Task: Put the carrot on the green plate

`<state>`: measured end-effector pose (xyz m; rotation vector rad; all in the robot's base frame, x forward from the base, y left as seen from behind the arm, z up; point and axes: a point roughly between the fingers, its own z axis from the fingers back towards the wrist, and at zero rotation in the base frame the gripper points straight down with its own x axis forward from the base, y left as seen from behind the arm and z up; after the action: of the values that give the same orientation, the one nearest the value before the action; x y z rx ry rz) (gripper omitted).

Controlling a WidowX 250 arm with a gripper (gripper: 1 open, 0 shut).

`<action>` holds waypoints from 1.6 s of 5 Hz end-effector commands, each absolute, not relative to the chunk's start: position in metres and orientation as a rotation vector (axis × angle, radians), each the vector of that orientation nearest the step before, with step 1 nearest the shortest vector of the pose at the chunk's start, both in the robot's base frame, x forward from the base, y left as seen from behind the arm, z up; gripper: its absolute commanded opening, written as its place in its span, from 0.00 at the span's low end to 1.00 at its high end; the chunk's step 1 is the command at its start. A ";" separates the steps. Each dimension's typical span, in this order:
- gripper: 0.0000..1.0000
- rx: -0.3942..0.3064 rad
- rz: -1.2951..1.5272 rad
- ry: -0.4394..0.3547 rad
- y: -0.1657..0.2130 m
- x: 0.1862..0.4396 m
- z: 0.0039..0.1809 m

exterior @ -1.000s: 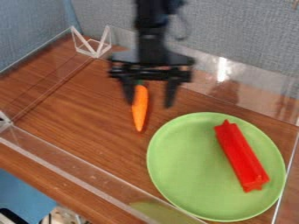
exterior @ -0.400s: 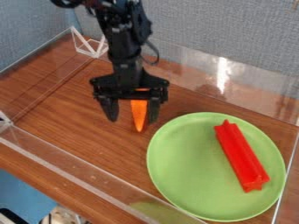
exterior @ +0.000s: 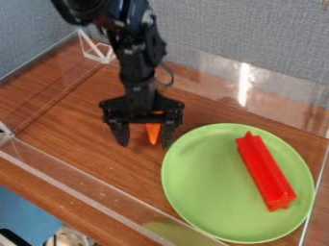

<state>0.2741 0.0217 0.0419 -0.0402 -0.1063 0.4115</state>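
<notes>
The orange carrot (exterior: 156,134) lies on the wooden table just left of the green plate (exterior: 218,183), and only its lower part shows between the black fingers. My gripper (exterior: 142,135) points straight down over it, low at the table, open, with one finger on each side of the carrot. The carrot's upper end is hidden behind the gripper body. A red ridged block (exterior: 266,171) lies on the right half of the plate.
A clear plastic wall (exterior: 244,79) runs around the table. A white wire stand (exterior: 92,45) sits at the back left corner. The table's front edge (exterior: 77,197) is near the camera, with bare wood to the gripper's left.
The gripper has sunk from above the carrot down to the table, its fingers now straddling the carrot. It stayed open. The carrot, plate and red block have not moved.
</notes>
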 end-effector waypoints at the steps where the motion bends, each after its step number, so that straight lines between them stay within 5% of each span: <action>1: 0.00 -0.046 0.412 -0.132 0.029 0.274 0.038; 2: 0.00 -0.032 0.430 -0.126 0.034 0.268 0.045; 4: 0.00 0.006 0.416 -0.181 0.032 0.265 0.112; 5: 0.00 0.000 0.372 -0.189 -0.008 0.251 0.120; 6: 0.00 -0.015 0.326 -0.178 -0.058 0.242 0.113; 8: 0.00 -0.055 0.225 -0.157 -0.130 0.223 0.065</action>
<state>0.2188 -0.1288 0.0588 -0.0386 -0.1321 0.2234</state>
